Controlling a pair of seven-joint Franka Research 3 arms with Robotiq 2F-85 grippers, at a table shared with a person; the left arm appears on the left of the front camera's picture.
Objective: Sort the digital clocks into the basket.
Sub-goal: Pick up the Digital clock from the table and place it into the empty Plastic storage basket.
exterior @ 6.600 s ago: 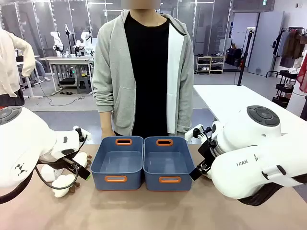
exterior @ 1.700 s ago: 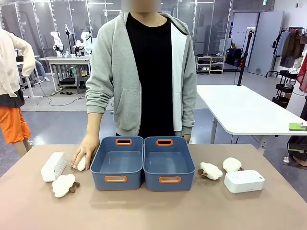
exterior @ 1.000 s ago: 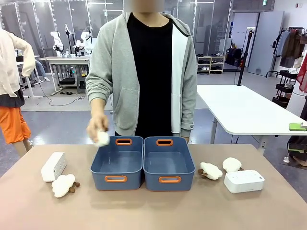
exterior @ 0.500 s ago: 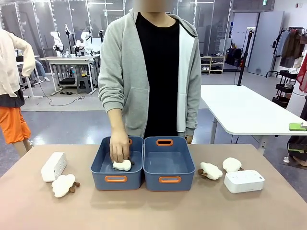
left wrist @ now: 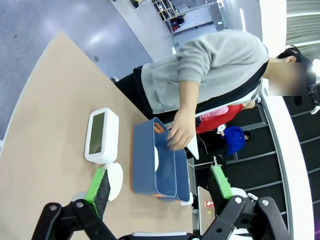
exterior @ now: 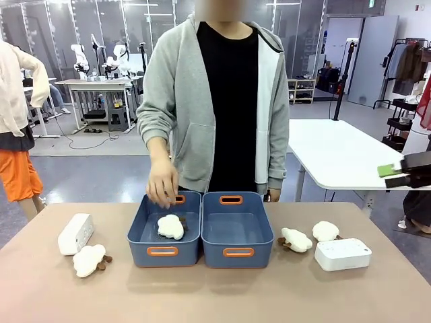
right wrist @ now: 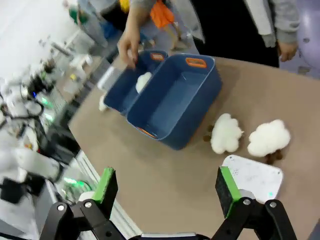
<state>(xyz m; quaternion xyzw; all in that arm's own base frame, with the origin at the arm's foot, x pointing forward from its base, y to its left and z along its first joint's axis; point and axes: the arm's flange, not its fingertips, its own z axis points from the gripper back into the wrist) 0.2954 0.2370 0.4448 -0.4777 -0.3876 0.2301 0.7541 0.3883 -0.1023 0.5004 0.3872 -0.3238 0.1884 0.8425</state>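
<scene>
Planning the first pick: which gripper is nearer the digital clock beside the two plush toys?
Right. The right gripper hangs open over the table's end where that digital clock lies; the left gripper is over the other end, beyond both blue bins.

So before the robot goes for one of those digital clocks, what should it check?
1. Left gripper open and empty: ok.
2. Right gripper open and empty: ok.
3. Left digital clock and right digital clock lie uncovered on the table: ok.
4. Right basket has room: ok, nothing in it.
5. Person's hand clear of the baskets: not ok, it hovers over the left basket, which holds a plush toy.
</scene>
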